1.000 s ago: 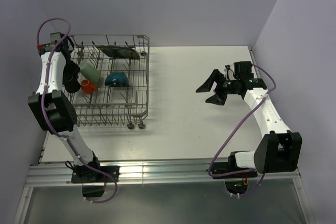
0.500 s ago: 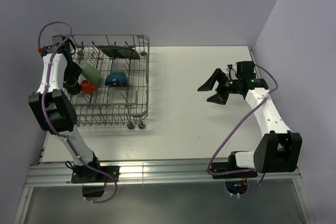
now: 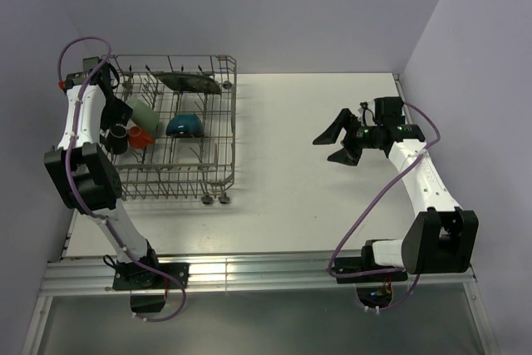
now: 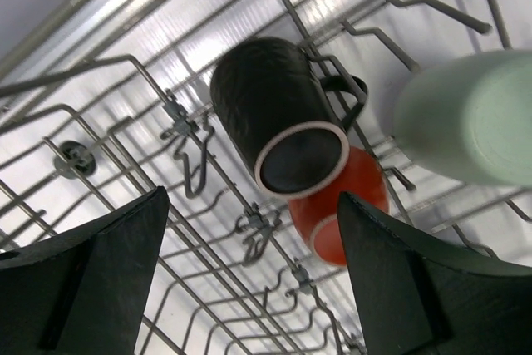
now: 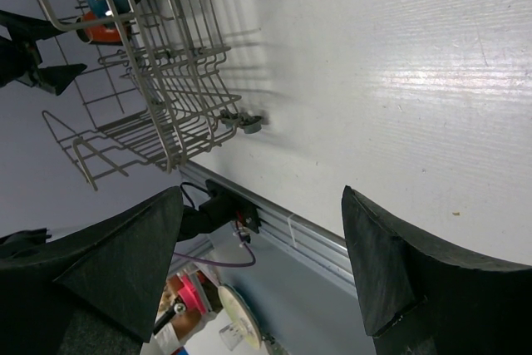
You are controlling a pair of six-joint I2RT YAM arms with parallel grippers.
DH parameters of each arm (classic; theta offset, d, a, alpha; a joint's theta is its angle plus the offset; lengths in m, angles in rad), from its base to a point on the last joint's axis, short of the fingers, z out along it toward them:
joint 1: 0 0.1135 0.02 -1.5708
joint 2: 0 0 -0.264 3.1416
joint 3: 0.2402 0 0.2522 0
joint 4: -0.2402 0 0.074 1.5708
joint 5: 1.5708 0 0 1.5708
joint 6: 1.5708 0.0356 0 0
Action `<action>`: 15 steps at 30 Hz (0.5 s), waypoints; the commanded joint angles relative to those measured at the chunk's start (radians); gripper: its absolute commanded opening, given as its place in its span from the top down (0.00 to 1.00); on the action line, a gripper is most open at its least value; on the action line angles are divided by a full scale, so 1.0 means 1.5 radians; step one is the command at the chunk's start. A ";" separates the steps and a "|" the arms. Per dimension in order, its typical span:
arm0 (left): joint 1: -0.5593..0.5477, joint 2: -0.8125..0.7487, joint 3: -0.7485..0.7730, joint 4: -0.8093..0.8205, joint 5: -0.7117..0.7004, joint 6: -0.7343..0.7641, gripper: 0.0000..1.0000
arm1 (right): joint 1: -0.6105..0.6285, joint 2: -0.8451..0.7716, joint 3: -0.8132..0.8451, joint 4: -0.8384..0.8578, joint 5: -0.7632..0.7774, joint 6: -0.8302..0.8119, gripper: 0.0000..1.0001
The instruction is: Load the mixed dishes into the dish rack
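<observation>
1. The dish rack (image 3: 227, 122) stood at the far left of the table (image 3: 332, 205), with all five dishes inside it.
2. The small brown cup (image 4: 278, 126) was lying on its side among the tines in the rack's left part, its pale-rimmed mouth turned toward the left wrist camera and its handle seen behind it.
3. The small orange-red cup (image 4: 341, 205) was lying just beside the brown cup, partly covered by it in the wrist view; whether the two touched could not be told.
4. The pale green mug (image 3: 143, 112) was placed next to these cups, on their far side, also tipped over.
5. The blue bowl (image 3: 184, 126) was set near the rack's middle, and the dark square plate (image 3: 187, 82) was leaned among the tines at the far end.
6. The left gripper (image 4: 251, 197) was held over the rack's left side with its jaws spread wide; the brown cup was seen between them, untouched by either finger.
7. The right gripper (image 3: 322, 150) was held well apart from the rack, above the bare right part of the table, its jaws parted and nothing between them.
</observation>
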State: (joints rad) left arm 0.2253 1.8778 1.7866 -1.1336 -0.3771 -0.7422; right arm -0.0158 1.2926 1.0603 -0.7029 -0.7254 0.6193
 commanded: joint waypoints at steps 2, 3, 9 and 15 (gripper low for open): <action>0.000 -0.077 0.019 -0.009 0.054 -0.044 0.09 | -0.002 -0.016 0.024 0.007 -0.001 -0.015 0.16; -0.002 -0.086 0.019 -0.006 0.083 -0.050 0.08 | -0.002 -0.016 0.025 0.002 0.003 -0.017 0.16; -0.027 -0.156 0.025 0.023 0.187 -0.093 0.01 | 0.007 -0.017 0.046 -0.019 0.012 -0.030 0.16; -0.096 -0.195 0.021 0.093 0.347 -0.145 0.01 | 0.029 -0.025 0.068 -0.038 0.022 -0.041 0.15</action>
State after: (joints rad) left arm 0.1349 1.6180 1.7916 -1.0760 -0.0200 -0.9031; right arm 0.0055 1.2911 1.1099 -0.7357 -0.7036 0.5865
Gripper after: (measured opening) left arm 0.991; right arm 0.844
